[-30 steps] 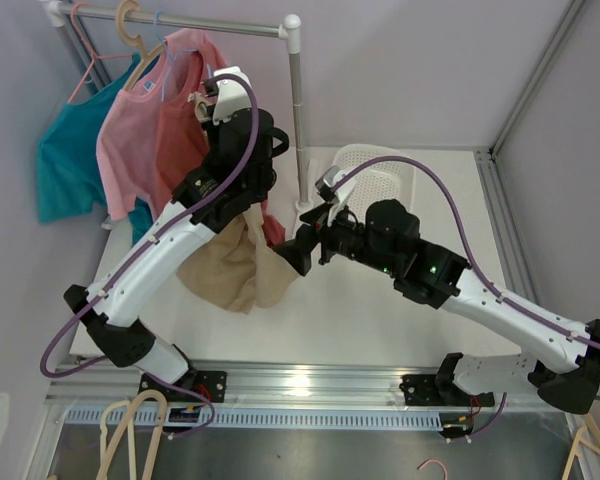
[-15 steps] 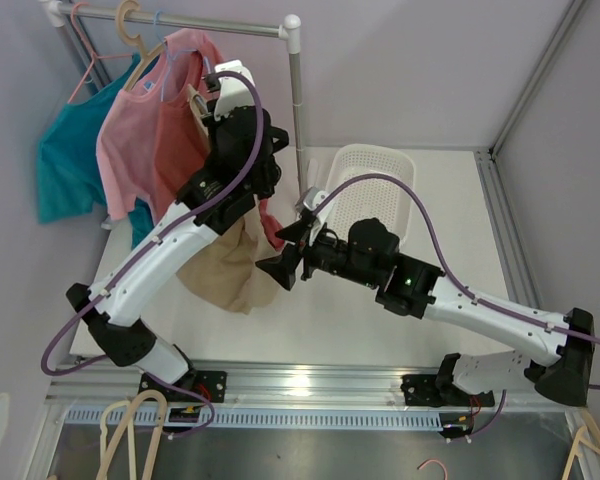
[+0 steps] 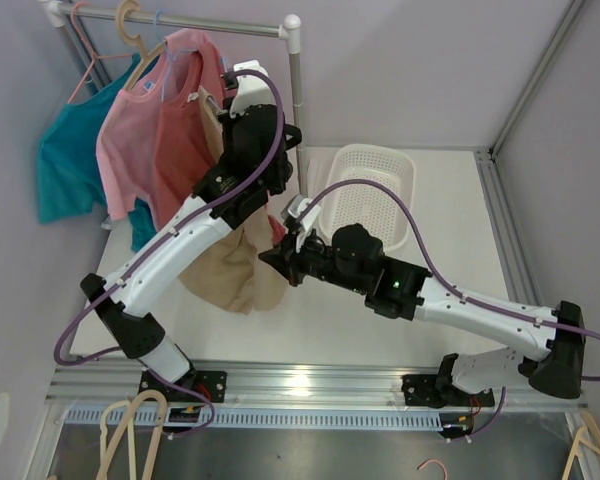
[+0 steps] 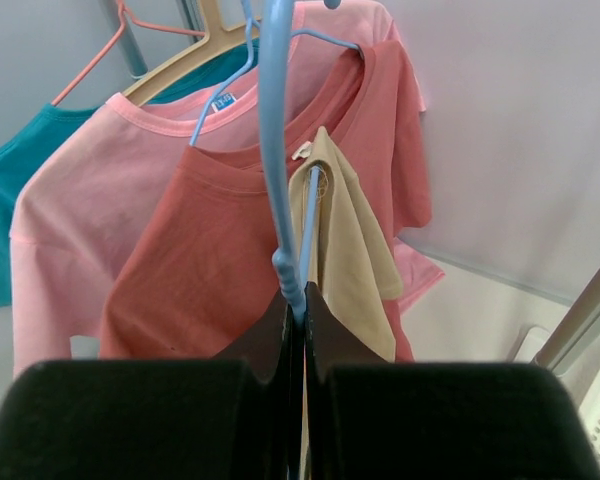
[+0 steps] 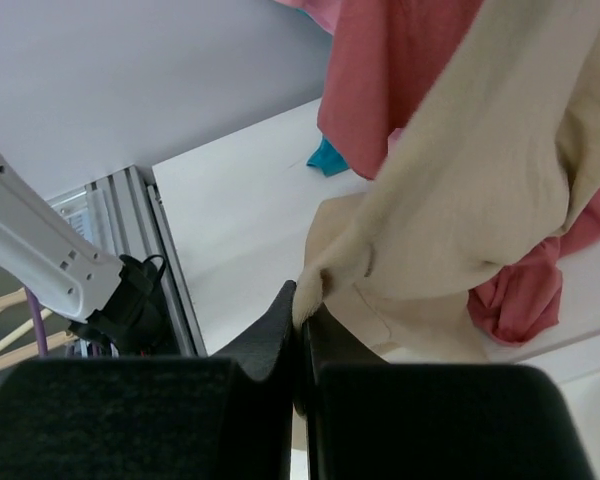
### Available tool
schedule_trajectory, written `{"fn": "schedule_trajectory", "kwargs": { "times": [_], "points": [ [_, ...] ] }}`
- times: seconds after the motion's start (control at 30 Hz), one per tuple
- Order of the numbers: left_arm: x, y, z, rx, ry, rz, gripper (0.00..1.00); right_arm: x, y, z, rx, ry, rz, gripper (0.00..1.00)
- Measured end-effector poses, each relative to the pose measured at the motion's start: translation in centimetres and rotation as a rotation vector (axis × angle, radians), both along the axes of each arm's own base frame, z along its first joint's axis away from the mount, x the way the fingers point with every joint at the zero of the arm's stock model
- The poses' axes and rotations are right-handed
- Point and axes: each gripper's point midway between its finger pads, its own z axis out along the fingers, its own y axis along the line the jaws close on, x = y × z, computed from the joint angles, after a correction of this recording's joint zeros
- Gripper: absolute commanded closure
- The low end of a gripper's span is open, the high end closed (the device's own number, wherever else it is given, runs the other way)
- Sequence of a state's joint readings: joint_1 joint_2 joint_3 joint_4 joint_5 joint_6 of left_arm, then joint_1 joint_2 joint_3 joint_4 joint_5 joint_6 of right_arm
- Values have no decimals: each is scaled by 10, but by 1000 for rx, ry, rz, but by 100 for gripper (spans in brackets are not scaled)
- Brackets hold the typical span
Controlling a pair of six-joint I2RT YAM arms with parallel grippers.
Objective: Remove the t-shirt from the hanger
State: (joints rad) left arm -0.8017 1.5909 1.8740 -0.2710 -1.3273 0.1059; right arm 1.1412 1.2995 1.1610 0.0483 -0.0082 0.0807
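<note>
A beige t-shirt hangs from a light-blue hanger, one shoulder still on the hanger's arm. My left gripper is shut on the hanger's lower hook stem, held up beside the rail. The shirt's body droops to the table. My right gripper is shut on a fold of the beige t-shirt at its lower side; in the top view it sits at the cloth's right edge.
On the rail hang a red t-shirt, a pink one and a teal one. The rail's upright post stands beside my left arm. A white basket sits at the back right.
My right gripper moved left onto the beige shirt and shut on its fold; it was open before. My left arm carried the hanger slightly right and up.
</note>
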Motion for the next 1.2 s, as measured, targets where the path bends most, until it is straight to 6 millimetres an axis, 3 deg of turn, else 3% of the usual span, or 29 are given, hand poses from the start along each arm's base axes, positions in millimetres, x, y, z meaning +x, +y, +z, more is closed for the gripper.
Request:
{"fn": "schedule_trajectory", "kwargs": {
  "times": [0.33,0.43,0.57,0.67,0.83,1.0,1.13,1.2],
  "points": [
    [41,-10,-15,42,44,26,99,-60,-31,16,40,-6,-4,100],
    [46,-14,-13,44,46,18,99,-78,-32,2,25,13,-5,100],
    [46,-11,-4,42,37,19,99,-100,-31,-32,-30,46,3,100],
    [44,-8,5,35,25,21,99,-105,-32,-54,-56,72,-12,100],
    [38,-7,8,42,47,-2,99,-94,-33,-72,-78,87,-70,100],
    [18,-30,-2,-70,110,-231,99,-54,-43,-68,-67,88,-169,100],
    [-42,-36,-9,-277,171,-492,99,-6,-59,-56,-33,92,-281,100],
    [-84,-24,-10,-374,177,-604,99,15,-68,-49,-15,94,-329,100]
  ]
}}
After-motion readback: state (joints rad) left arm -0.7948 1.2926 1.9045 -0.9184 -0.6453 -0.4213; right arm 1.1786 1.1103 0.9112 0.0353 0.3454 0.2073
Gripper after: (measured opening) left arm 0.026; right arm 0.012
